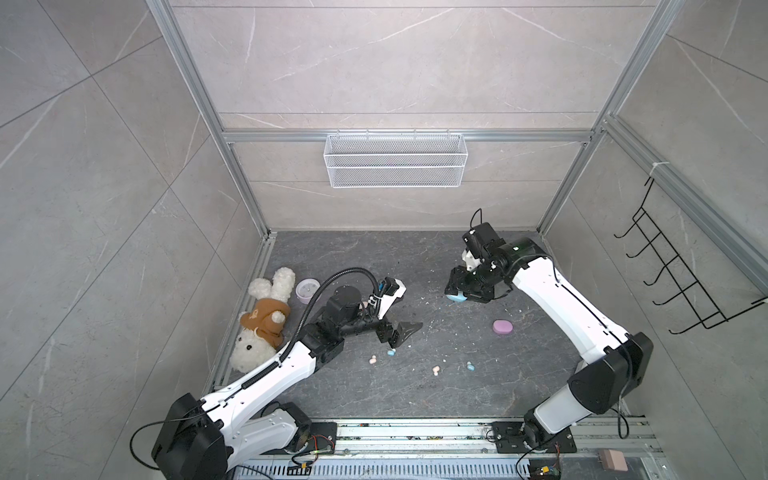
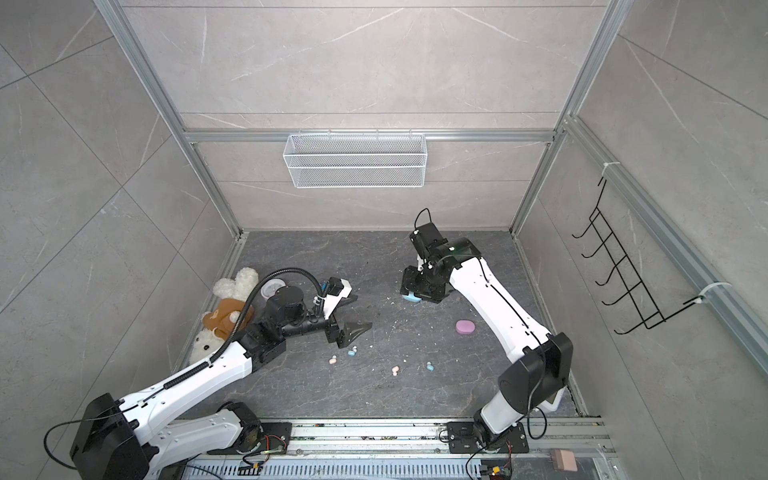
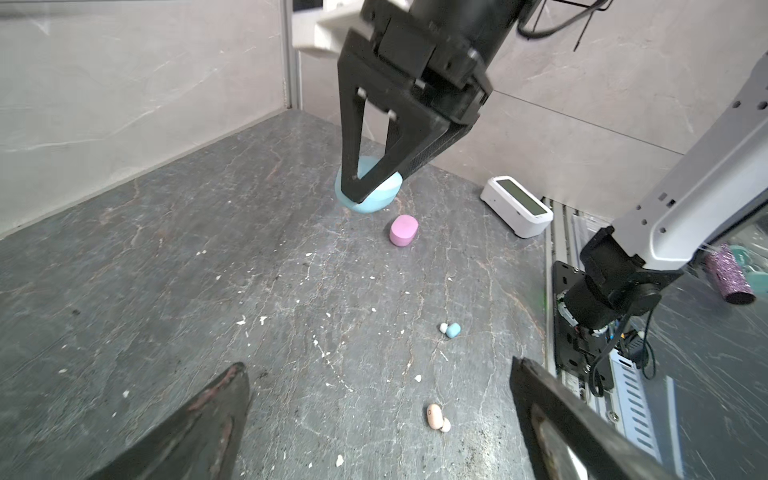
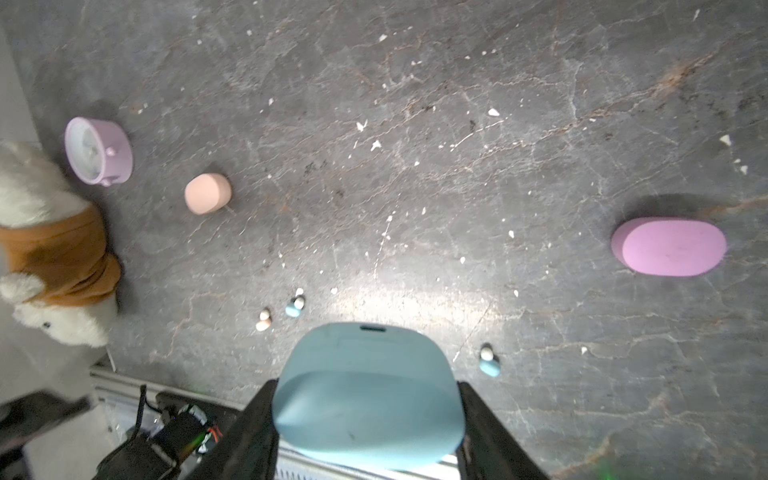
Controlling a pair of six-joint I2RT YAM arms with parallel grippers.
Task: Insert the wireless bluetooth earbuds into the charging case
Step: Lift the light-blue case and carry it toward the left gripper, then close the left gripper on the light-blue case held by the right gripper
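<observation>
Closest up in the right wrist view, the light-blue charging case [image 4: 368, 395] sits lid down, clamped across its width by the right gripper [image 3: 380, 187] — jaws part-way apart w/ the case between them. In both top views that's right of centre, toward the back of the dark stone-look tabletop [image 1: 457, 395]; can't tell whether the case touches the top. Left of centre hangs the left gripper [image 3: 378, 363], jaws spread wide, nothing between them. Loose on the tabletop, out of any case: peach-pink earbud [image 1: 373, 360] and blue earbud [image 1: 391, 352] side by side just near of the left gripper, the blue one right by its nearer finger; 2nd peach-pink earbud [image 1: 435, 370] and 2nd blue earbud [image 1: 470, 366] further right, near-centre, apart from each other. On the right lies the lilac case [image 1: 502, 327], shut, nearer than the blue case and farther than the 2nd blue earbud. Over on the left side the peach case [image 4: 208, 193] lies near a lilac alarm clock [image 1: 307, 289] — plush toy [image 1: 262, 320] at the left edge.
</observation>
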